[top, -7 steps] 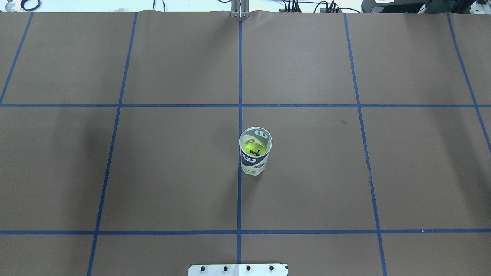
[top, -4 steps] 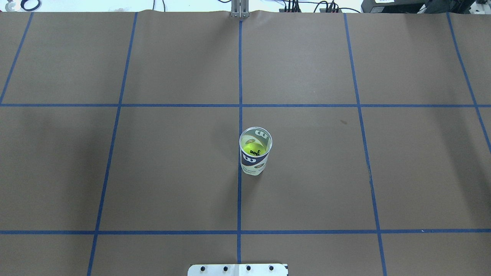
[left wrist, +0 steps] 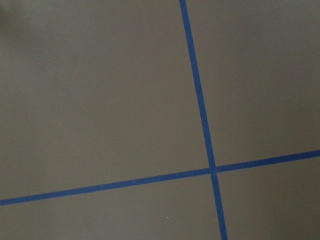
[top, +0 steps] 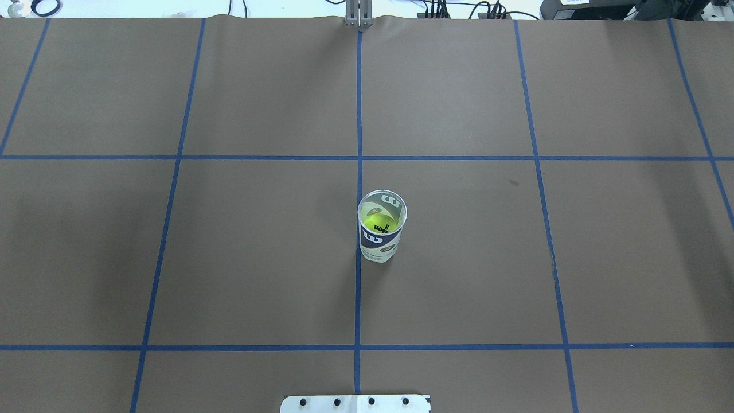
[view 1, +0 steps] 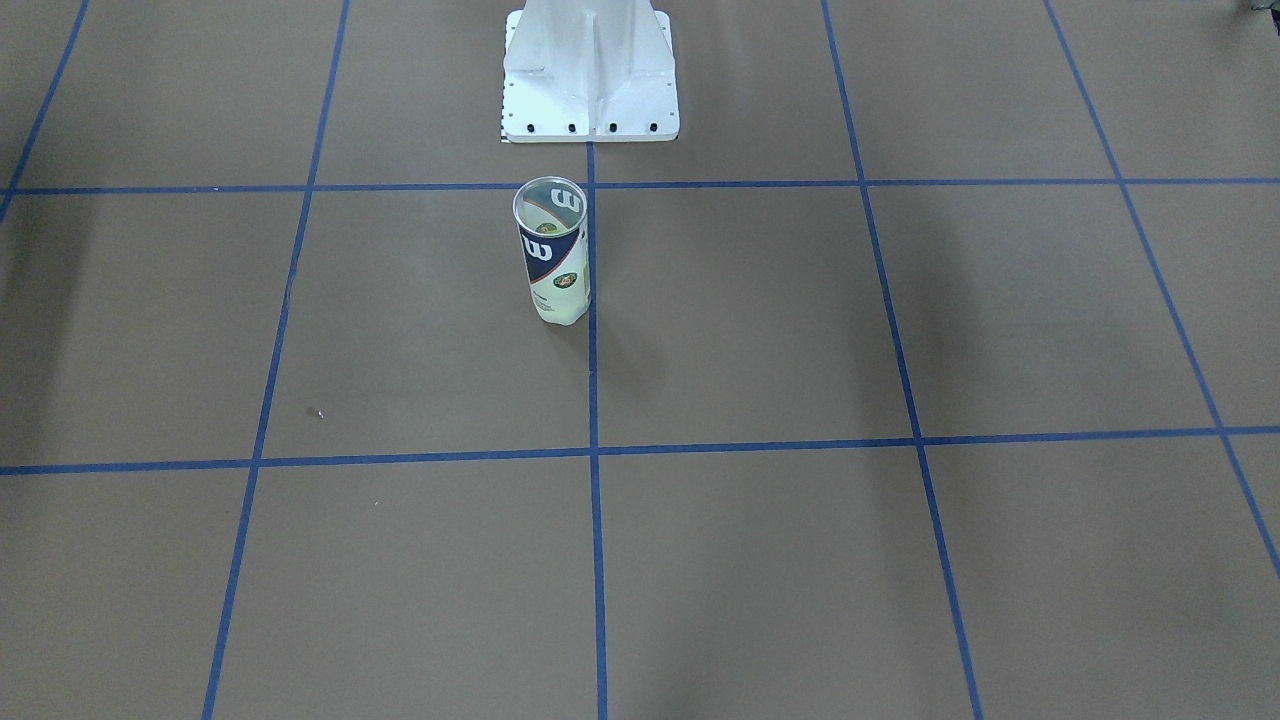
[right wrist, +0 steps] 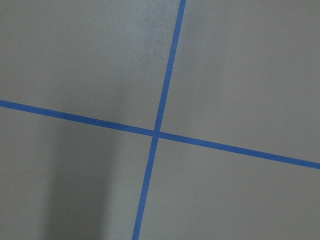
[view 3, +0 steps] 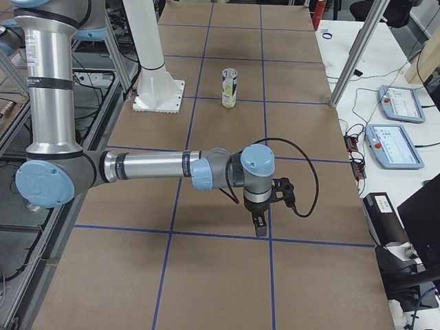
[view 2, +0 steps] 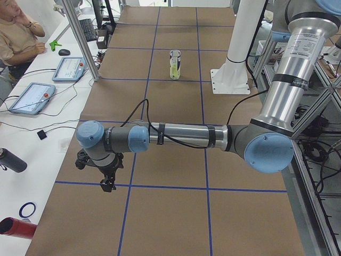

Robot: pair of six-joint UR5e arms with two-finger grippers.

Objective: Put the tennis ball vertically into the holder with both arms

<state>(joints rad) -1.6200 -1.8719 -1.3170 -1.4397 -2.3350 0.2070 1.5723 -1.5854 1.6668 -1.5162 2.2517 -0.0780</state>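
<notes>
At the left end of the surface [top: 229, 258], outside the overhead view, the left arm [view 2: 186, 136] reaches out level. Its left fingers [view 2: 107, 184] point down, high above a crossing of blue tape lines. They show only in the side view, so I cannot tell whether they are spread or closed. The left wrist camera sees nothing but brown paper and that crossing.

Near the middle, the holder [top: 381, 229] stands upright just right of the centre tape line, in front of the white pedestal [view 1: 590, 70] and apart from it. Its mouth faces up, and the yellow-green ball [top: 375, 221] sits inside it, low down, with black lettering turned toward the opening. From the sides the ball shows as a yellow patch through the clear wall at the bottom. Both arms are well apart from the holder.

At the right end, the right arm [view 3: 148, 166] lies stretched out the same way. Its right fingers [view 3: 260, 225] hang high over another tape crossing. Again only a side view shows them, and I cannot tell their state.
</notes>
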